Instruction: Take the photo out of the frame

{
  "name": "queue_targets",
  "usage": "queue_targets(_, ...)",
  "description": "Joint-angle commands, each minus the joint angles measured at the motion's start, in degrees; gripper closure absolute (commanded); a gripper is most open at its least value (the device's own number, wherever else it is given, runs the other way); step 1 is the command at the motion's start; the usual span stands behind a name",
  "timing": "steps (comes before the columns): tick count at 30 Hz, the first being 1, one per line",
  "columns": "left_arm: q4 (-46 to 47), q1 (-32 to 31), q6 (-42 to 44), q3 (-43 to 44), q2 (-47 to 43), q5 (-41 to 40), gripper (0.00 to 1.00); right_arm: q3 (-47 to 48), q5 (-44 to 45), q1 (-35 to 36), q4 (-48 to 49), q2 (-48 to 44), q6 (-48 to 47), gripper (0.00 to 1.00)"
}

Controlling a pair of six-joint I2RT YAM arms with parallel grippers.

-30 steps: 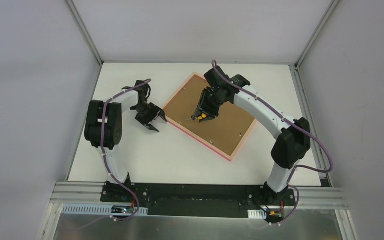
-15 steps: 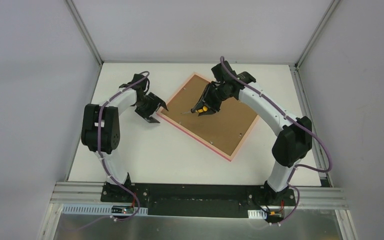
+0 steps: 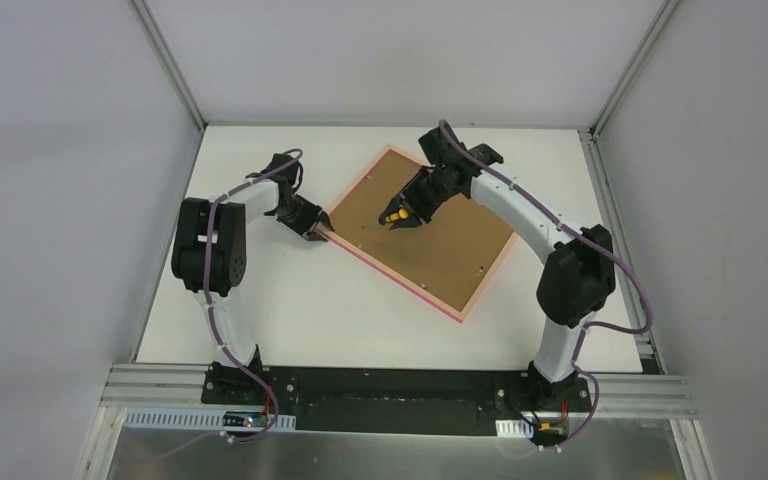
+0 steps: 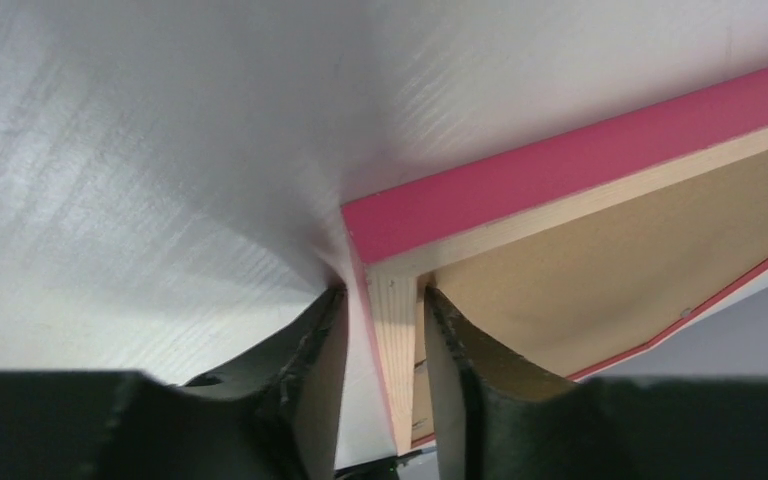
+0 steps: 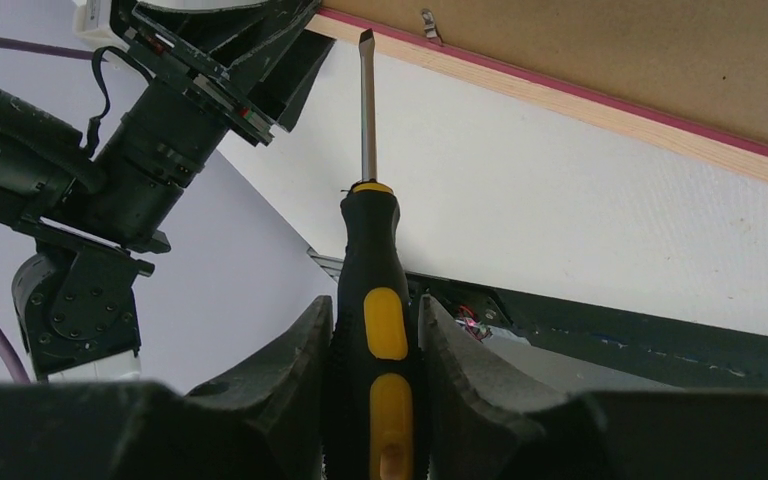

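Note:
The pink frame (image 3: 450, 255) lies face down on the white table, its brown back board up. The photo's picture side is hidden beneath it. My left gripper (image 3: 317, 231) sits at the frame's left corner. In the left wrist view its jaws (image 4: 385, 295) pinch the pale wood rail (image 4: 396, 340), one finger on the pink outer side, the other (image 4: 450, 350) against the back board (image 4: 580, 290). My right gripper (image 3: 397, 214) hovers over the board, shut on a black and yellow screwdriver (image 5: 372, 250) whose blade points toward the frame's near-left edge.
Small metal tabs (image 5: 428, 20) show along the board's rim. The left arm's wrist (image 5: 140, 170) is well away from the screwdriver tip. White table (image 3: 290, 300) surrounds the frame, with enclosure walls on three sides.
The left gripper moved to the frame's corner and narrowed around its rail. The right gripper carried the screwdriver slightly farther back over the board.

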Motion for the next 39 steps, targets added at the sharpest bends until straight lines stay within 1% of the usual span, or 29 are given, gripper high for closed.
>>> queue_targets(1, 1.85, 0.26, -0.98, -4.19, -0.87, -1.25, 0.7, 3.19, 0.79, 0.79, -5.4, 2.79, 6.58, 1.0)
queue_targets(5, 3.17, 0.21, -1.98, -8.94, -2.53, 0.58, 0.82, 6.36, 2.0, 2.26, -8.87, 5.43, 6.9, 1.0)
queue_targets(7, 3.92, -0.06, -2.78, -11.42, -4.53, 1.04, 0.85, 6.85, 1.6, 3.18, -9.06, 6.24, 7.04, 1.0)
queue_targets(9, 4.19, -0.45, -3.28, -13.92, -6.82, 1.08, 0.86, 7.83, 2.68, 3.86, -11.26, 6.91, 6.96, 1.0)
queue_targets(11, 4.27, -0.7, -4.17, -16.6, -9.21, 0.82, 0.91, 8.3, 2.39, 4.31, -13.06, 7.45, 7.19, 1.0)
queue_targets(13, 4.48, -0.95, -5.68, -19.43, -11.59, 0.37, 0.99, 8.3, 1.49, 4.96, -14.16, 7.51, 7.91, 1.0)
queue_targets(14, 4.79, -1.11, -6.48, -20.91, -12.62, 0.28, 1.0, 8.49, 0.87, 5.3, -14.74, 7.4, 8.03, 1.0)
queue_targets(17, 6.6, -1.94, -8.35, -24.15, -14.22, 0.73, 1.0, 11.54, 2.16, 6.18, -19.56, 7.62, 7.88, 1.0)
queue_targets(19, 7.37, -2.26, -9.22, -25.37, -14.7, 0.69, 1.0, 13.51, 0.68, 6.36, -22.86, 8.55, 7.97, 1.0)
queue_targets(25, 8.87, -2.51, -10.82, -26.53, -14.59, 0.6, 1.0, 20.17, 2.12, 8.21, -30.44, 11.42, 7.68, 1.0)
queue_targets(28, 9.49, -2.69, -11.13, -26.99, -14.75, 0.51, 1.0, 20.04, 2.19, 8.48, -30.36, 12.02, 8.68, 1.0)
queue_targets(33, 10.65, -2.82, -11.98, -28.65, -15.41, 0.46, 1.0, 22.9, 5.17, 8.9, -29.38, 13.64, 10.65, 1.0)
queue_targets(39, 11.39, -2.84, -12.11, -29.87, -15.5, 0.78, 1.0, 23.79, 6.07, 9.03, -28.08, 13.65, 11.53, 1.0)
